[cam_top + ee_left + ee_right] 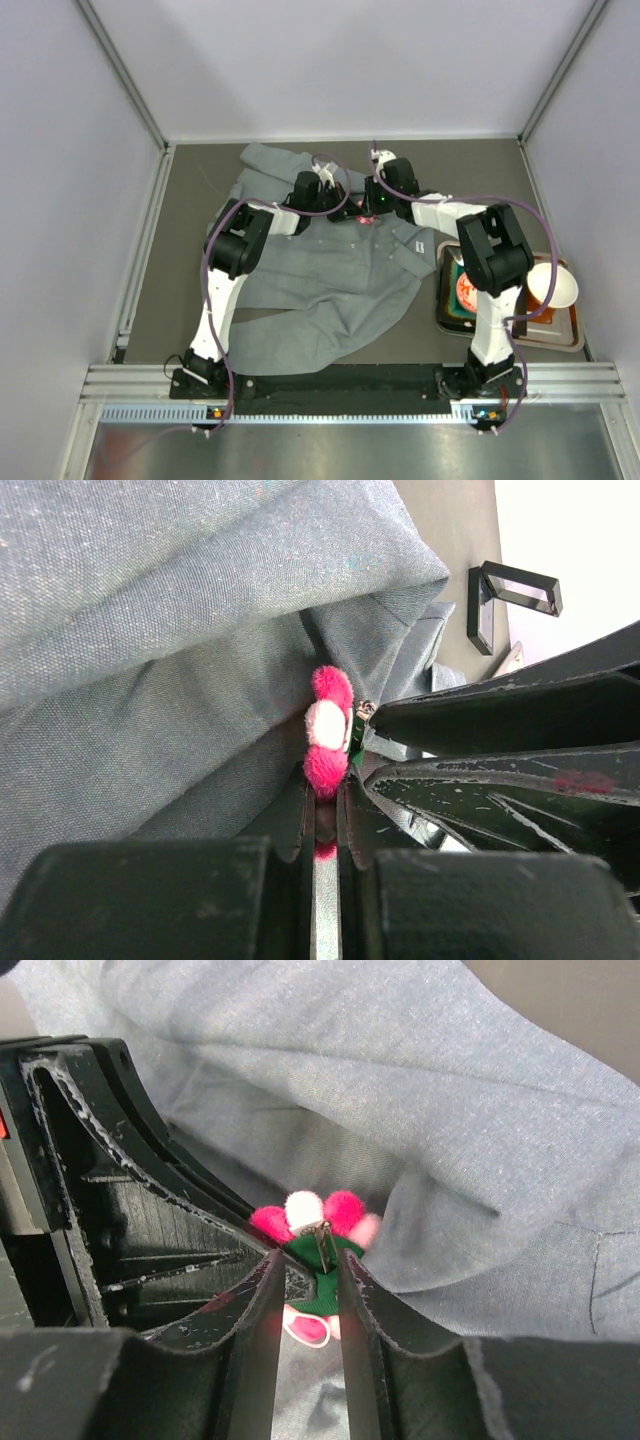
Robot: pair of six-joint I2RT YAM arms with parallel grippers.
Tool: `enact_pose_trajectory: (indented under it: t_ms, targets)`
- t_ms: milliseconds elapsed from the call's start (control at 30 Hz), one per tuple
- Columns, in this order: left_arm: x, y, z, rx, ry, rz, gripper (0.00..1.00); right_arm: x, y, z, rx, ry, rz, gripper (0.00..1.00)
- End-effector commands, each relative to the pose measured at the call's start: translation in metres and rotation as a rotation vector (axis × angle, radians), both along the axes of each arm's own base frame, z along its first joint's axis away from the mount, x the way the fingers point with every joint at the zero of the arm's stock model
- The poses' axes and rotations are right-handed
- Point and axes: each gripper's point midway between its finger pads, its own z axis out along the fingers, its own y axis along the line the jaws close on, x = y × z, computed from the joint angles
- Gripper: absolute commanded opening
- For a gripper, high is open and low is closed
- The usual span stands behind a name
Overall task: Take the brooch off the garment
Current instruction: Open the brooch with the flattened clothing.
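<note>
The grey garment point(320, 270) lies rumpled across the table. The brooch point(328, 730), with pink and white petals, stands at a fold near the collar; in the top view it is a small red spot point(366, 217). My left gripper point(325, 780) is shut on its lower pink petal. My right gripper point(312, 1265) comes from the other side, its jaws part open at the brooch's point(318, 1218) green backing with the metal pin between them. In the top view the left gripper point(345, 208) and the right gripper point(373, 207) meet at the brooch. I cannot tell whether the pin is still through the cloth.
A metal tray point(570, 338) stands at the right beside the right arm, holding a dish with an orange-red inside point(466, 290) and a pale cup point(552, 285). Grey walls close in the table on three sides.
</note>
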Motion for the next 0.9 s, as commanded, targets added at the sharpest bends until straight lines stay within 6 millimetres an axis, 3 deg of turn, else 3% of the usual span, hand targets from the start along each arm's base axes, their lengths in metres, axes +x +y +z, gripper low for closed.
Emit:
enact_pose_trajectory:
  t_ms: [0,467,867]
  targets:
    - [0.003,-0.002,0.004,-0.003,-0.037,-0.014,0.00,0.017,0.007,0.014,0.019,-0.048,0.010,0.28]
    - [0.003,-0.004,0.003,-0.013,-0.035,-0.021,0.00,0.017,-0.001,0.003,0.070,-0.001,0.024,0.29]
    - [0.003,-0.003,0.005,-0.015,-0.038,-0.021,0.00,0.013,0.002,-0.005,0.127,0.064,0.047,0.19]
